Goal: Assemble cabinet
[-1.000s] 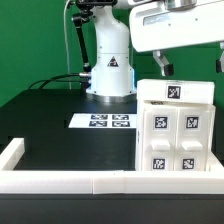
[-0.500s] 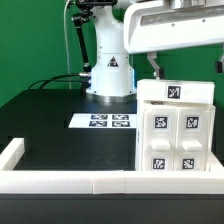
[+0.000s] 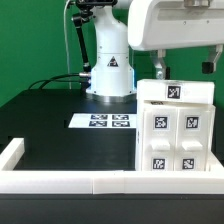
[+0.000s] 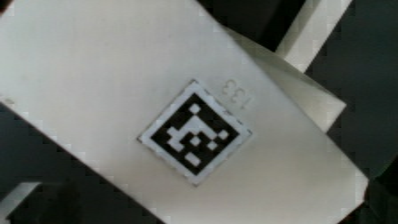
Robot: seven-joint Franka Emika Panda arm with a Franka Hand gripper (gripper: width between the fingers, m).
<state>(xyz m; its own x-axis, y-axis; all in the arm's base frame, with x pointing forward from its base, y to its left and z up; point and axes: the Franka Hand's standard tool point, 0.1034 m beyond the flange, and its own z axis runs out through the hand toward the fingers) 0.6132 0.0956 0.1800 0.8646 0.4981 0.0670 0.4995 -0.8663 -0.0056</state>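
The cabinet point(image 3: 176, 128), a large white box with several square black-and-white tags on its front and one on its top, stands at the exterior view's right. My gripper point(image 3: 184, 66) hangs just above the cabinet's top. Its two dark fingers point(image 3: 160, 67) are spread apart and hold nothing. In the wrist view a white cabinet panel point(image 4: 107, 120) with one tag point(image 4: 201, 131) fills most of the picture. The fingers show at its lower left and right edges.
The marker board point(image 3: 103, 121) lies flat on the black table in front of the robot base point(image 3: 110, 70). A low white wall point(image 3: 70, 181) runs along the table's front edge and turns up at the exterior view's left point(image 3: 12, 151). Cables trail behind the base.
The gripper shifted a little toward the exterior view's left, then partly back, staying above the cabinet. The cabinet has not moved.
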